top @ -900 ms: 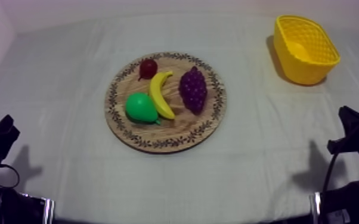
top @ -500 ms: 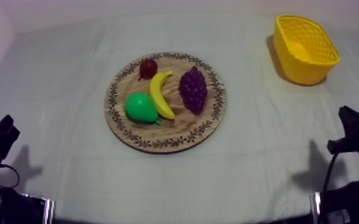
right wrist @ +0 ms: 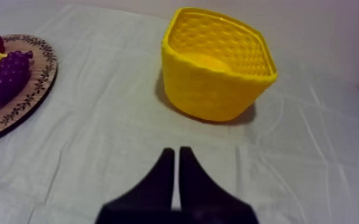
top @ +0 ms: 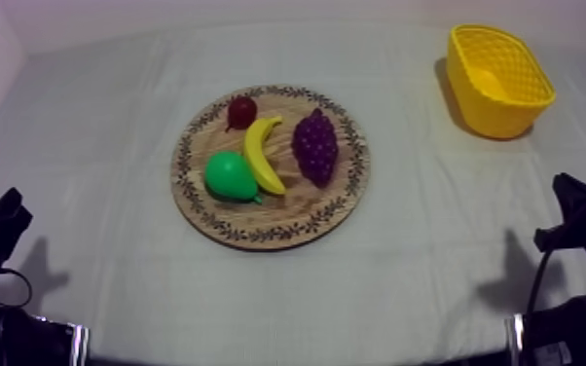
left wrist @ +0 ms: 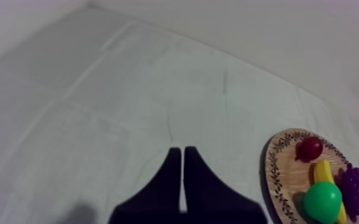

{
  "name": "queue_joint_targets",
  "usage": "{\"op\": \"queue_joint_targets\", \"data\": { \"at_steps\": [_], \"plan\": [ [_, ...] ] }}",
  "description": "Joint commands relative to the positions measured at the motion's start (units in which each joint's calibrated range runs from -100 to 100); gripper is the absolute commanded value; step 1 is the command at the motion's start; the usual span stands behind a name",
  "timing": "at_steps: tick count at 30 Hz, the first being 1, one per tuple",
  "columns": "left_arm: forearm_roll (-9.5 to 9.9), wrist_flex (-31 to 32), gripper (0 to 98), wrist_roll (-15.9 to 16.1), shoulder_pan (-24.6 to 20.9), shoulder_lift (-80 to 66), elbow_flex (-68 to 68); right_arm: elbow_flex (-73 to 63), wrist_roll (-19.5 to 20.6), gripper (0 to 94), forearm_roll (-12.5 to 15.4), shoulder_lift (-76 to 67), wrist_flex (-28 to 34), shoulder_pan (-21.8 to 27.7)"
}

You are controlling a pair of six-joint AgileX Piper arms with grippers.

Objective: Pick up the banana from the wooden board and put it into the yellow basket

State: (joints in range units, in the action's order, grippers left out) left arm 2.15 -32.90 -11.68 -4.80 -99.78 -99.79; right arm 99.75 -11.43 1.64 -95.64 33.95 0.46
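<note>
Both arms rest low at the near edge of the table. Your left gripper (left wrist: 183,150) has its two black fingers pressed together into a narrow wedge with nothing between them. Your right gripper (right wrist: 176,150) is the same, closed and empty, over bare cloth (top: 112,282).

The reach is not yet begun, and I judge the right arm the better choice because the basket stands on its side. Open the fingers wide before you descend.

The banana (top: 261,154) lies near the middle of the wooden board (top: 258,237). The pear (top: 229,176) is against its lower half, and the bunch of grapes (top: 315,144) is just beside it on the other side. The small red fruit (top: 242,111) sits near its upper tip. Take the banana across its narrow width around the middle, where a little bare wood shows on each flank. Come straight down so that neither finger nudges a neighbour, then lift well clear of the fruit before swinging away.

The banana looks like smooth, hard plastic and is curved and tapering, so a grip near a tip will likely slip. The pear is glossy and rounded and may roll if bumped. The grapes are knobbly. The board is flat, round wood with a dark leafy pattern round its rim.

Farthest off on the right, well apart from the board, stands the yellow basket (top: 496,115). It is a perforated plastic tub with tall, flaring walls and an open mouth, so release the banana over its centre.
</note>
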Motion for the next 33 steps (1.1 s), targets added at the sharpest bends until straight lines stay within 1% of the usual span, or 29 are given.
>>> {"op": "queue_joint_targets", "data": {
  "at_steps": [1,5,13,21,23,27,33],
  "plan": [
    [0.03,0.0,0.1,0.0,0.0,0.0,0.0,0.0,0.0,0.4,0.0,0.0,0.0,0.0],
    [0.03,0.0,0.1,0.0,0.0,0.0,0.0,0.0,0.0,0.4,0.0,0.0,0.0,0.0],
    [0.03,0.0,0.1,0.0,0.0,0.0,0.0,0.0,1.4,0.4,0.0,0.0,0.0,-0.1],
    [0.03,0.0,0.1,0.0,0.0,0.0,0.0,0.0,0.3,0.5,0.0,0.0,0.0,0.0],
    [0.03,0.0,0.1,0.0,0.0,0.0,0.0,0.0,-0.4,0.6,0.5,0.3,0.1,0.0],
    [0.03,0.0,0.1,0.0,0.0,0.0,0.0,-0.6,-1.6,0.6,1.4,3.2,0.5,-0.5],
    [0.03,0.0,0.1,0.0,0.0,0.0,0.0,-8.1,-0.7,0.6,0.6,11.7,0.8,-2.7]
  ]
}}
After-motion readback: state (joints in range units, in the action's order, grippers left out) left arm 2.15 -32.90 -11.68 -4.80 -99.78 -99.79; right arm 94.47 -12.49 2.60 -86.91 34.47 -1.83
